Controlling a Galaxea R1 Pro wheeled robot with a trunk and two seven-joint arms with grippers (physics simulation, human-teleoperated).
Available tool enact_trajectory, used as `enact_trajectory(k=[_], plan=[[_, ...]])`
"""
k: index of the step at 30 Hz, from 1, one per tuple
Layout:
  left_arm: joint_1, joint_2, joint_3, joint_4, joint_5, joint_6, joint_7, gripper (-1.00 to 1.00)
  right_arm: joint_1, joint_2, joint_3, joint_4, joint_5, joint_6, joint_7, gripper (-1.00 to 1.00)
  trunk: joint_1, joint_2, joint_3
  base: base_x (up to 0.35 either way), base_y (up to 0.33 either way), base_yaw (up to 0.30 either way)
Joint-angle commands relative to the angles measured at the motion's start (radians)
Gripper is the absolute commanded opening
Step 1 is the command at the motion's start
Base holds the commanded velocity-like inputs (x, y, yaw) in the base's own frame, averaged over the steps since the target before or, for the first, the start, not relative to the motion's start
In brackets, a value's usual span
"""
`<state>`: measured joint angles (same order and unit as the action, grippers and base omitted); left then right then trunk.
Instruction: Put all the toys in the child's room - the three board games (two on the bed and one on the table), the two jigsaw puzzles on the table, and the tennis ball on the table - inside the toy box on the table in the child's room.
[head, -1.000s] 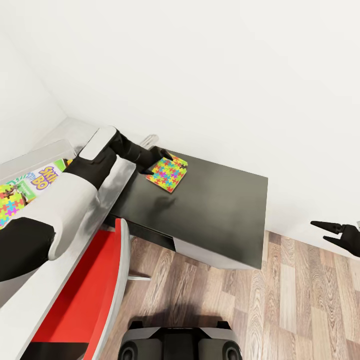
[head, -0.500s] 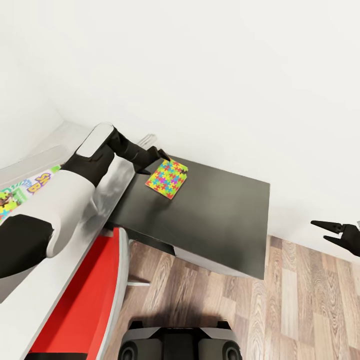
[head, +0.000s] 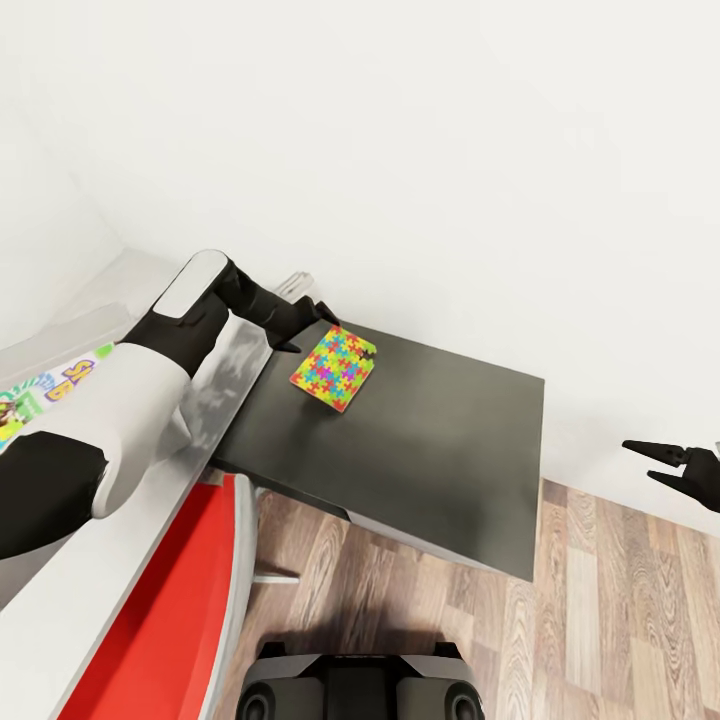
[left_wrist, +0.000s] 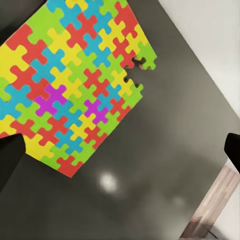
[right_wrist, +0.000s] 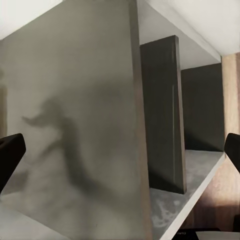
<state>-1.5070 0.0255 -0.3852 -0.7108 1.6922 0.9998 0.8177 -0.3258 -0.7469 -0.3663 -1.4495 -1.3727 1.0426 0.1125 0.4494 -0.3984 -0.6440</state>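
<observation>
We are observing the left gripper (head: 318, 322) open above the upper-left corner of a jigsaw puzzle (head: 335, 367) just left of frame centre, over the dark table (head: 440, 440). We are seeing the right gripper (head: 668, 468) hanging at the right edge with its fingers spread, empty. A board game (head: 50, 385) is lying at the left edge.

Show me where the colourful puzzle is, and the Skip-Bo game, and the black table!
jigsaw puzzle (head: 334, 368), head view, middle of the sheet.
board game (head: 60, 379), head view, its lettered lid.
table (head: 440, 440), head view, bare dark top.
</observation>
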Motion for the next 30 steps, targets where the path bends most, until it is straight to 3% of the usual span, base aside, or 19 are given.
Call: enact_trajectory(k=[1,30], plan=[[-0.001,0.001,-0.004,-0.001,0.011,-0.001,0.009,1.0,-0.001,0.0,-0.001,0.0,0.01,0.005,0.01,1.0,0.001,-0.002,-0.001,0.026,0.0,0.0],[0.012,0.003,-0.004,-0.001,0.009,-0.001,0.009,1.0,-0.001,0.0,-0.003,0.0,0.011,0.005,0.01,1.0,0.001,-0.002,-0.001,0.019,0.0,0.0]])
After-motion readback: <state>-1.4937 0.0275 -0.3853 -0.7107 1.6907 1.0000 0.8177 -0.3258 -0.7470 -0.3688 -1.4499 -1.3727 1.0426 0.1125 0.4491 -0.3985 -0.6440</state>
